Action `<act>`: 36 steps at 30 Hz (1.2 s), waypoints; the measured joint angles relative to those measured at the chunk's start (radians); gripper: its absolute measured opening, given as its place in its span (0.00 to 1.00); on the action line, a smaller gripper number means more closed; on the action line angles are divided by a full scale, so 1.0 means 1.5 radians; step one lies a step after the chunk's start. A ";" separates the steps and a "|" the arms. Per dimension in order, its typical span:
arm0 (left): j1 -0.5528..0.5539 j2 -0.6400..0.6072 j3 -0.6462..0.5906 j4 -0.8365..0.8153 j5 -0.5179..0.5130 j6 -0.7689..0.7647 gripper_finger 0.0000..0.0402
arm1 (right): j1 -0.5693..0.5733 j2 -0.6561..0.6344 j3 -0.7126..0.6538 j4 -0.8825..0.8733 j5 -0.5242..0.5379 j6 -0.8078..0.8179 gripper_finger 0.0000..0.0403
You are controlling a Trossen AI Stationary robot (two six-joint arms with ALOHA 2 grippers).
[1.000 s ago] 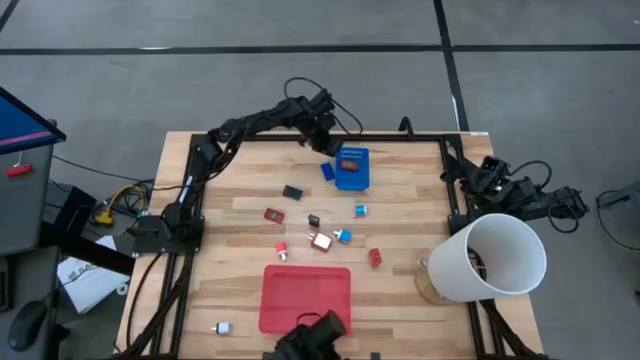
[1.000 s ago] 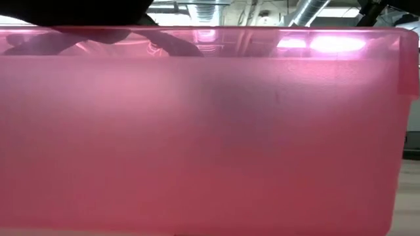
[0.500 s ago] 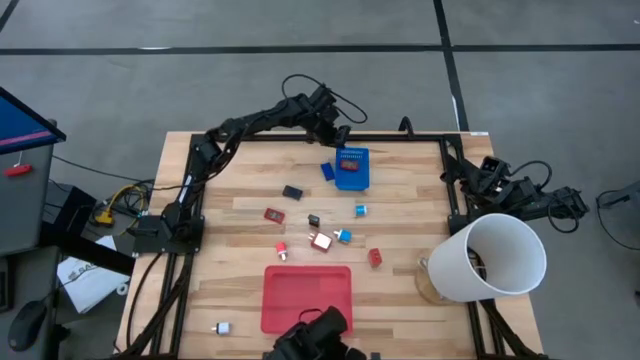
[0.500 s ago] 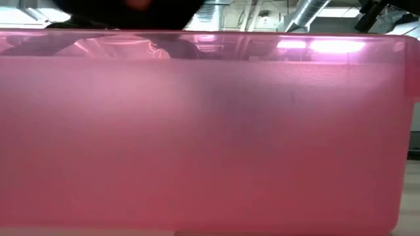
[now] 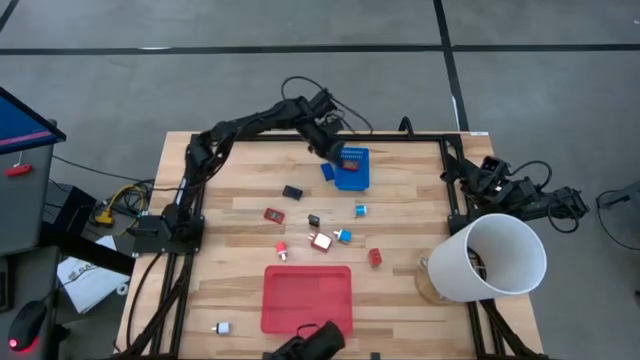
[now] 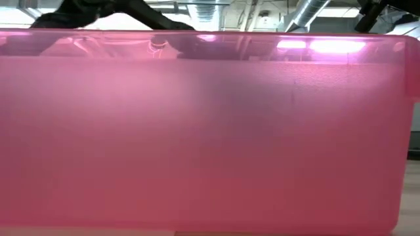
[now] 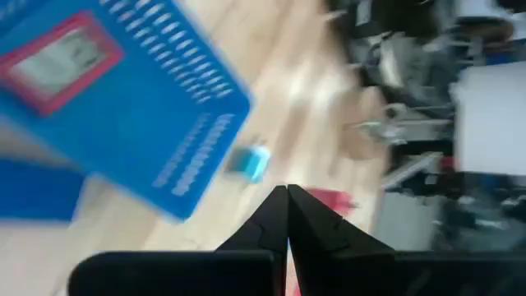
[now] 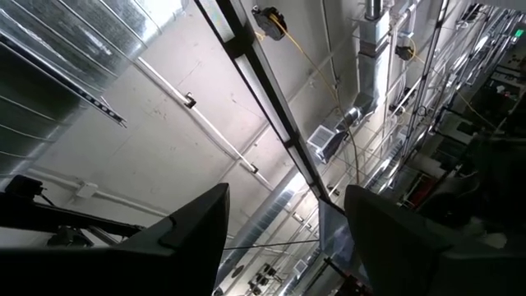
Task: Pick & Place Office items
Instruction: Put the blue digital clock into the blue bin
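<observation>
Small office items lie scattered mid-table in the high view: a black piece [image 5: 292,191], a red piece [image 5: 273,214], a blue-and-white one [image 5: 360,210], a red-and-white square [image 5: 321,241], another red one [image 5: 375,257] and a silver one [image 5: 221,327] near the near edge. My left gripper [image 5: 328,150] hovers at the far left corner of the blue perforated bin [image 5: 352,168], shut and empty [image 7: 287,194]. The bin [image 7: 123,99] holds a red-framed white piece [image 7: 56,56]. My right gripper [image 8: 283,247] waits folded at the table's right edge [image 5: 510,190], open and pointing up at the ceiling.
A flat red tray [image 5: 306,297] lies near the near edge and fills the low view [image 6: 197,131]. A lamp with a big white shade stands at the right edge. A loose blue piece [image 5: 327,171] lies against the bin's left side. Bare wood shows on the table's left part.
My left gripper has come a little toward the near edge and up, at the blue bin's far left corner. The items on the table have kept their places.
</observation>
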 joint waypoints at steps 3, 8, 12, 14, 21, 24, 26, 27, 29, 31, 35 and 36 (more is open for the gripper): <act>0.009 -0.051 -0.119 0.111 -0.033 -0.078 0.00 | 0.000 0.000 0.000 0.000 0.002 -0.010 0.58; 0.028 -0.127 -0.401 0.595 -0.010 -0.376 0.00 | 0.000 0.000 0.000 0.000 0.002 -0.018 0.58; 0.035 -0.132 -0.536 0.907 -0.015 -0.574 0.00 | 0.000 0.000 0.000 -0.001 0.003 -0.018 0.58; 0.035 -0.126 -0.547 0.929 -0.022 -0.615 0.00 | -0.001 0.000 0.000 -0.003 0.013 -0.018 0.58; 0.036 -0.149 -0.483 0.687 -0.103 -0.523 0.00 | -0.001 0.000 0.000 -0.003 0.022 -0.006 0.58; 0.037 -0.150 -0.438 0.521 -0.149 -0.438 0.00 | -0.001 0.000 0.000 -0.002 0.024 -0.006 0.58; 0.037 -0.150 -0.415 0.477 -0.164 -0.408 0.00 | -0.001 0.000 0.000 -0.003 0.024 -0.006 0.58; 0.036 -0.151 -0.410 0.471 -0.173 -0.401 0.00 | -0.001 0.000 0.000 -0.003 0.024 -0.007 0.58; 0.036 -0.145 -0.410 0.460 -0.184 -0.398 0.00 | -0.001 0.000 0.000 -0.003 0.024 -0.009 0.58; 0.034 -0.139 -0.413 0.437 -0.195 -0.389 0.00 | -0.001 0.000 0.000 -0.003 0.024 -0.010 0.58; 0.014 -0.124 -0.389 0.359 -0.222 -0.297 0.00 | -0.001 0.000 0.000 -0.003 0.024 -0.010 0.58; 0.005 -0.119 -0.381 0.344 -0.233 -0.258 0.00 | -0.001 0.000 0.000 -0.004 0.024 -0.010 0.58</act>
